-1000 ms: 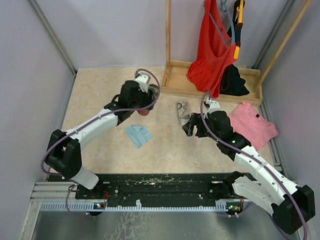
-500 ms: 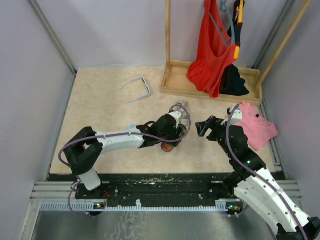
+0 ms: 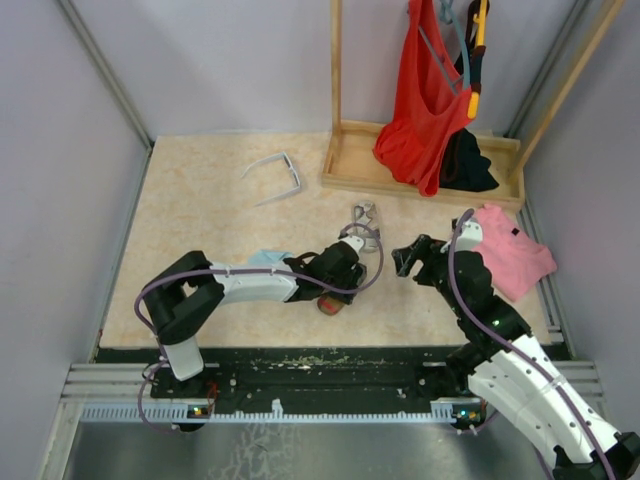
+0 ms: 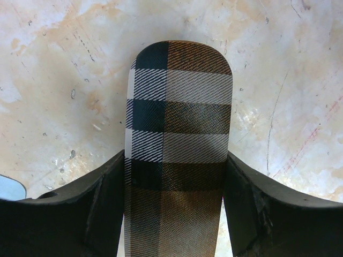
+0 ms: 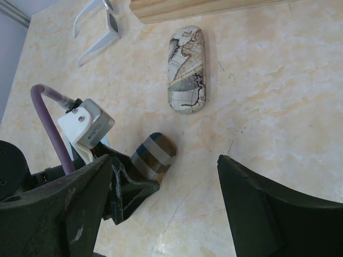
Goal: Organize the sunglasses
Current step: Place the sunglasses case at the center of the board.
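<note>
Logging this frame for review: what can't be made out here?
Plaid case: near end cut by the left wrist view's bottom edge.
Blue cloth: mostly under the left arm, top view.
White sunglasses: cropped by the right wrist view's top edge.
Map-print case: shut, contents unseen.

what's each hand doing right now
left hand: closed on the plaid case
right hand: open, holding nothing

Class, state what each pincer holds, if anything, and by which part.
Left pincer clamps the brown plaid case across its long sides, its rounded far end sticking out. Right pincer is open, holding nothing.
</note>
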`<act>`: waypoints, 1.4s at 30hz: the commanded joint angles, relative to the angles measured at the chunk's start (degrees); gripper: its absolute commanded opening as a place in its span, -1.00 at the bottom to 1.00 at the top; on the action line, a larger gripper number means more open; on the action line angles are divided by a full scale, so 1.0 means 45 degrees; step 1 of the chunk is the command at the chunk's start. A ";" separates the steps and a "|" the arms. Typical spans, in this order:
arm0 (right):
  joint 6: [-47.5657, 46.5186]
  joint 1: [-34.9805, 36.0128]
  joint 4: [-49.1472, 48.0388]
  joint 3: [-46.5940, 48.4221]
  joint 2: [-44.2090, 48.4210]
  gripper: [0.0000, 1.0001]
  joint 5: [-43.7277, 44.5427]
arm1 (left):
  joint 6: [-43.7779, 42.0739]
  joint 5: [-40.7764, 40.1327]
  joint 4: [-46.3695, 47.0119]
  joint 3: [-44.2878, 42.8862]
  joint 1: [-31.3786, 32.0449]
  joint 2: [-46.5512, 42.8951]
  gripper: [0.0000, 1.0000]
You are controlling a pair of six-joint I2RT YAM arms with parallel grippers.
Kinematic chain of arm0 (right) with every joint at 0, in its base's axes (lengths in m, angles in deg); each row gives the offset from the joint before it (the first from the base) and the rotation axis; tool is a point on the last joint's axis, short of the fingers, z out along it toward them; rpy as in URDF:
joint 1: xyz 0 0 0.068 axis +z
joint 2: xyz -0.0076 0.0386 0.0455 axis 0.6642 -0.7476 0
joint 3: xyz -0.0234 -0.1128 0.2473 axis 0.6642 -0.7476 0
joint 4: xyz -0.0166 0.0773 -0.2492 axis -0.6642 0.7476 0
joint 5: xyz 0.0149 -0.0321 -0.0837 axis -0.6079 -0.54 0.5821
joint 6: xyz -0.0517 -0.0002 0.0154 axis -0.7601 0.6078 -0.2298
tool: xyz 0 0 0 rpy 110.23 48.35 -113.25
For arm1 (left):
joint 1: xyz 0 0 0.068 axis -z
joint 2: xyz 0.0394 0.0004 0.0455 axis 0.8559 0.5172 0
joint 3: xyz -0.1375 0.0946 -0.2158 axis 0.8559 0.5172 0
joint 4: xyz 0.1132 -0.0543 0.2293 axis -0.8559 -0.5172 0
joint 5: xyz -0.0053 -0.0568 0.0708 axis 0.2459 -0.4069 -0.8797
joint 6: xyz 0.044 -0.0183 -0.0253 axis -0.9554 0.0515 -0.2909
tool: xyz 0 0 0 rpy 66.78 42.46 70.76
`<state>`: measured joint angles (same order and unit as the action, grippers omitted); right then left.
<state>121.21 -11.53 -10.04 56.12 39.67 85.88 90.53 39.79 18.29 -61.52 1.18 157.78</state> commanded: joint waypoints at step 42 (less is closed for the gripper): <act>-0.0257 -0.0045 -0.0034 0.0112 -0.0232 0.61 -0.0758 | -0.2586 0.1069 -0.3208 -0.2459 -0.0311 0.0708 0.57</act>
<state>120.38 -11.53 -7.71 56.12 38.59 83.32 80.39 44.22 3.86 -70.92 0.17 161.17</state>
